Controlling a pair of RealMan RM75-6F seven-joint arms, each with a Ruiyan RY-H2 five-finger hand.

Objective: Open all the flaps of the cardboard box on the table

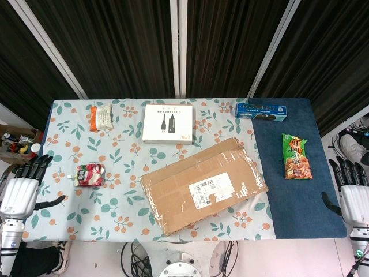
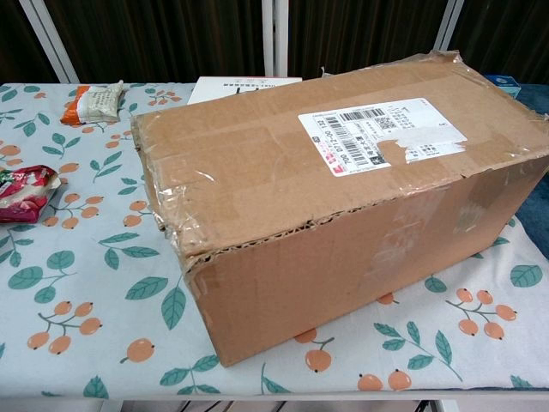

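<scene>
Your cardboard box sits closed at table centre, flaps flat, wearing a white barcode label whose print is too small to read. The cloth shows leaves and orange fruit; a blue mat lies at 3 o'clock, dark curtains at 12. Your left hand and right hand hang off the table edges, fingers apart, holding nothing.

Cardboard box, centre of chest view: white shipping label on top face, barcodes and small print, not legible. White flat box, upper centre of head view: product picture, print too small. Green snack bag, right: characters unreadable. No text legible anywhere.
</scene>
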